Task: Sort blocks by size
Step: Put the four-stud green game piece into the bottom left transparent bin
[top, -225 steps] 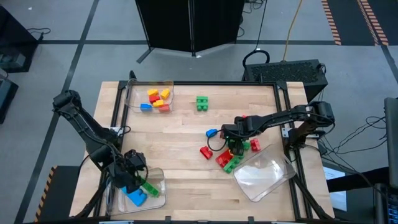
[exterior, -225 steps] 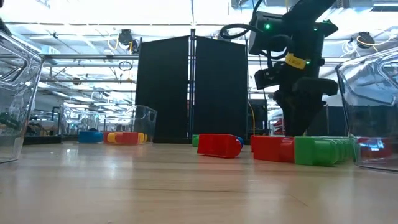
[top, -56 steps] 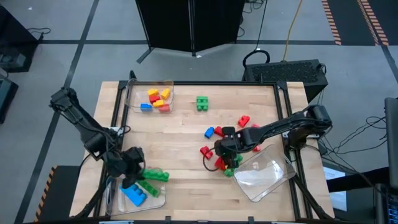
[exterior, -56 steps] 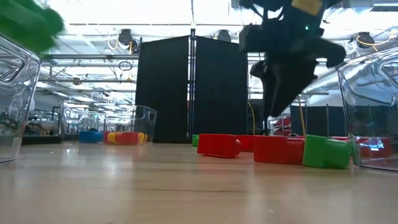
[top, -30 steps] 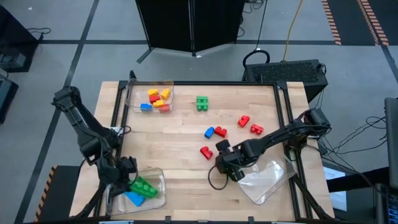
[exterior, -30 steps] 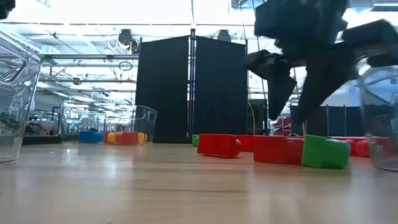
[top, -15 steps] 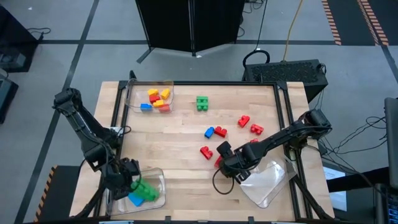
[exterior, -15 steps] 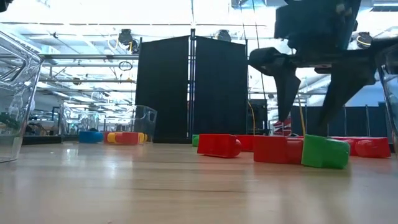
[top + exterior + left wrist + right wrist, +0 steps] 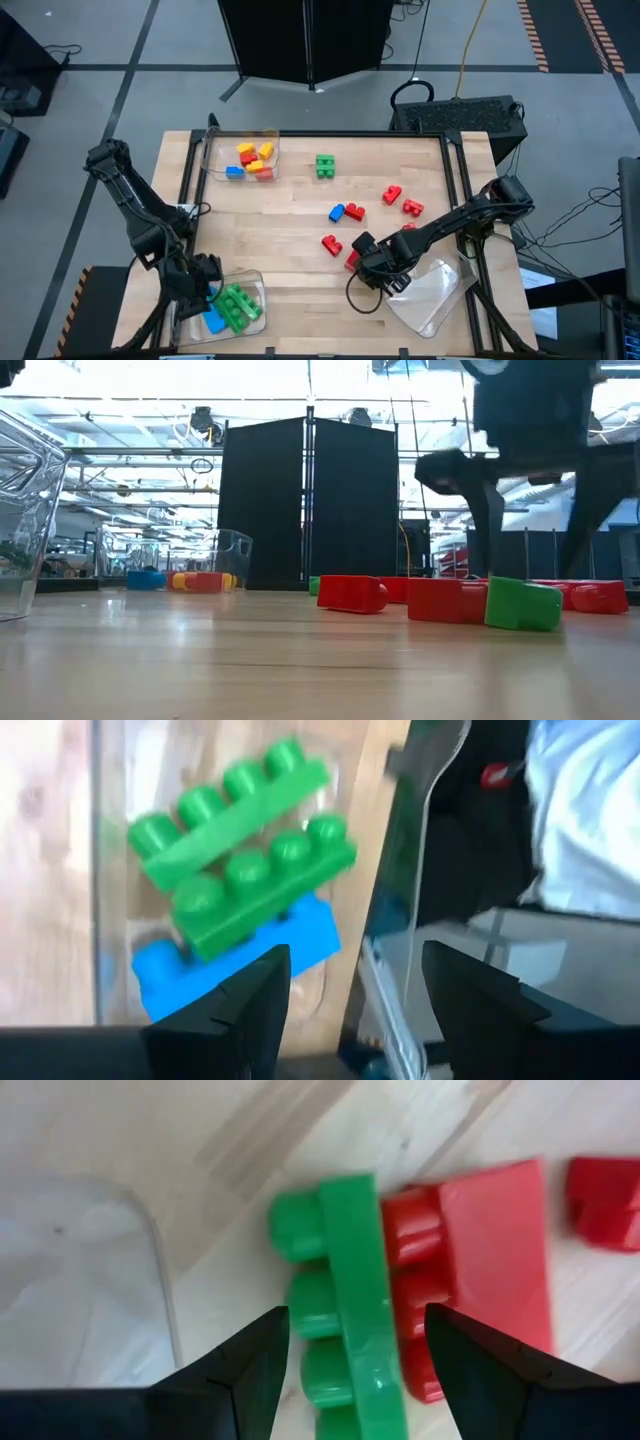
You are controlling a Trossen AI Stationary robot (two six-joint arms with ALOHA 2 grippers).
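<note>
My right gripper (image 9: pixel 378 266) is open and points down. Its fingers are above a long green brick (image 9: pixel 340 1310) without touching it. That brick lies on the table against a long red brick (image 9: pixel 470 1270). The low view shows the fingers (image 9: pixel 535 570) above the green brick (image 9: pixel 525 606). My left gripper (image 9: pixel 355 950) is open and empty over the near-left clear tray (image 9: pixel 258 285). In that tray lie two long green bricks (image 9: pixel 245 870) and a blue one (image 9: pixel 235 960). Loose red bricks (image 9: pixel 400 200), a blue one (image 9: pixel 337 212) and a green one (image 9: pixel 324 165) lie on the table.
A clear tray (image 9: pixel 212 150) at the far left holds small yellow, red, blue and orange bricks. Another clear tray (image 9: pixel 440 298) lies at the near right, right beside my right gripper. A metal frame borders the table's edges.
The long green brick at my left gripper has come down into the near-left tray and lies beside the other green one. My right gripper has gone toward the table's near edge and turned its fingers to point down above the green brick. The near-right tray has slid toward the near edge.
</note>
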